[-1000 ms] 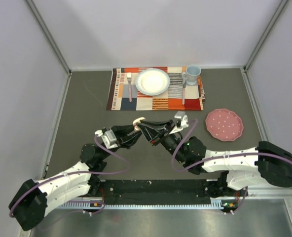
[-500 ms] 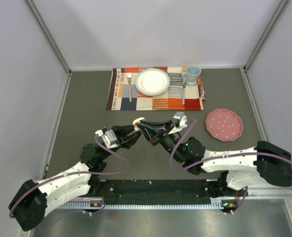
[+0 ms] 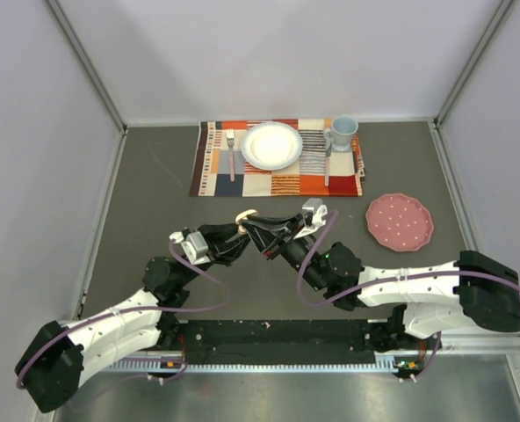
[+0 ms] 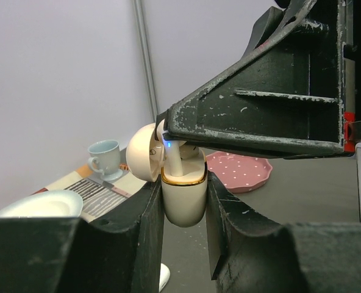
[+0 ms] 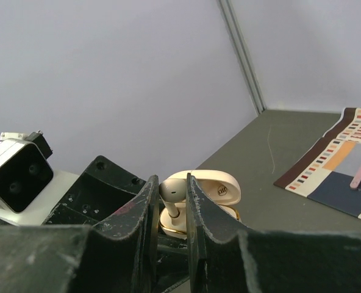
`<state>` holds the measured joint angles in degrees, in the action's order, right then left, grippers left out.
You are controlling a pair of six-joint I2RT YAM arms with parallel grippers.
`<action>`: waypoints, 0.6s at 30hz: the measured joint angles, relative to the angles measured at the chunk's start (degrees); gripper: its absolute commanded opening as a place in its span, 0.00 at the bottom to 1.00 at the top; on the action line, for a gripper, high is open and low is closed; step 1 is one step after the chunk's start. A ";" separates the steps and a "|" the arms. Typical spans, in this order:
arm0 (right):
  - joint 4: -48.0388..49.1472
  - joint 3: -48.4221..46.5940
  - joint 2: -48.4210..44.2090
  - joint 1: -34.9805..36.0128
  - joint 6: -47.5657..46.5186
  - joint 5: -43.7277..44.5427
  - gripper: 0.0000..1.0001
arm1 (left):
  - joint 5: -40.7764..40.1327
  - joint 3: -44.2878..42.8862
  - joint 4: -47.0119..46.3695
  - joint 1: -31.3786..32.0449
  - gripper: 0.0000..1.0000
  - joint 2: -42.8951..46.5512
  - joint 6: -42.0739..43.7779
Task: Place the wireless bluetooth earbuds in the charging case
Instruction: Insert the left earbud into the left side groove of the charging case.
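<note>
**Top view.** The left gripper [image 3: 240, 234] and right gripper [image 3: 263, 236] meet tip to tip above the grey table [image 3: 155, 211]. The cream charging case [image 3: 245, 215] sits between them. Behind, a striped placemat [image 3: 278, 180] carries a white plate [image 3: 271, 145], a fork [image 3: 231, 151] and a blue cup [image 3: 343, 132]. A pink plate [image 3: 400, 221] lies on the bare table to the right.

**Left wrist view.** The left gripper is clenched on the case body, which is upright. The lid [image 4: 141, 152] is hinged open. One earbud [image 4: 174, 160] stands stem-down in the case, with its head above the gold rim.

**Right wrist view.** The right gripper grasps the earbud's head between its fingers. The stem reaches into the open case.
</note>
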<state>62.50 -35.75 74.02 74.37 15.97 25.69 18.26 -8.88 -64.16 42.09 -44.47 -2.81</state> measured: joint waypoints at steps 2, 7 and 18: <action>-0.11 -0.04 0.00 0.04 -0.26 0.09 0.00 | -0.04 0.00 0.00 0.00 0.00 0.00 0.00; -0.66 -0.04 -0.02 0.15 -0.76 0.48 0.00 | -0.22 0.02 0.26 0.00 0.00 0.00 0.00; -2.38 -0.07 -0.09 0.63 -2.34 1.73 0.14 | -1.16 0.22 1.09 0.00 0.00 0.09 -0.02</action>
<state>60.12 -35.81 73.93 75.00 13.63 27.42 17.10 -8.67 -63.07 42.09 -44.38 -2.83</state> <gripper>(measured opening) 0.190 0.337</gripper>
